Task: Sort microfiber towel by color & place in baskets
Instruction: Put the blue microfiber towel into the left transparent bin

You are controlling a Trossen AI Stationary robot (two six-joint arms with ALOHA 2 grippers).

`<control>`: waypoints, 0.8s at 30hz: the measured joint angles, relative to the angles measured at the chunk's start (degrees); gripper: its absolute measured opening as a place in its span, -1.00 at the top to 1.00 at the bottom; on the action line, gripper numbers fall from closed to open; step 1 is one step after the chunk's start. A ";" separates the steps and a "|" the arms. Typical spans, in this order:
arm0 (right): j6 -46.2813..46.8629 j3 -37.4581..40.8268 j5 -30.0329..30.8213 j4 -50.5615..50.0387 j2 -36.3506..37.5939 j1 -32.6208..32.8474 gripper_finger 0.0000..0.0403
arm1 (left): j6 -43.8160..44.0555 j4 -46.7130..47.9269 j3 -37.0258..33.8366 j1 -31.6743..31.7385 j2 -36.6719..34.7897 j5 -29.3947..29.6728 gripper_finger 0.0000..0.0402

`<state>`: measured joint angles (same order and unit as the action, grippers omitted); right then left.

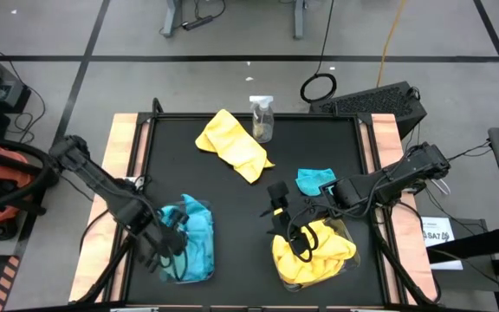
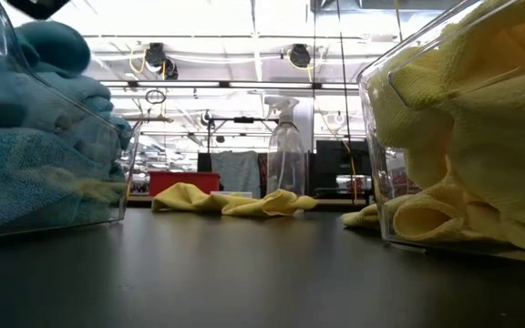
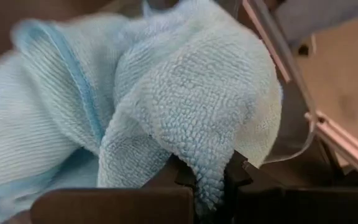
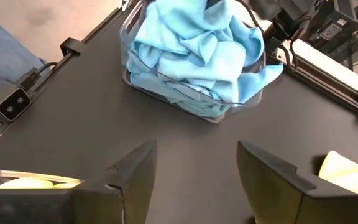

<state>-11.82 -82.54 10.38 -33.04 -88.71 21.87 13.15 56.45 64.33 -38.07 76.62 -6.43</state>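
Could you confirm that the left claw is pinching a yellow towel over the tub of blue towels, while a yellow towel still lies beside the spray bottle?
Not quite: the towel in the left claw is blue, as the left wrist view shows. It is over the tub of blue towels, and a yellow towel does lie beside the spray bottle.

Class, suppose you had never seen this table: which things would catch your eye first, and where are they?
Two clear tubs stand at the table's near edge: the left tub heaped with blue towels, the right tub with yellow towels. The left claw is shut on a blue towel in its tub. A loose yellow towel lies by the spray bottle at the far edge.
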 joint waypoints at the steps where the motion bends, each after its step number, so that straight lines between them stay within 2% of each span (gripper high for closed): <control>1: 0.24 0.00 -0.06 0.09 0.00 0.00 -0.06 | -0.01 0.02 -0.04 -0.03 1.28 -0.58 0.91; 6: 0.69 0.00 -0.25 0.13 0.00 0.00 -0.06 | -1.11 0.00 -0.06 -0.03 6.44 -0.99 0.91; 24: 0.91 0.00 -0.23 -0.16 0.00 1.01 -0.07 | -6.50 -7.04 -0.06 0.08 17.83 -1.01 0.91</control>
<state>-10.92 -82.54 10.15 -33.20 -88.71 22.88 6.65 49.40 64.27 -38.00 94.45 -7.44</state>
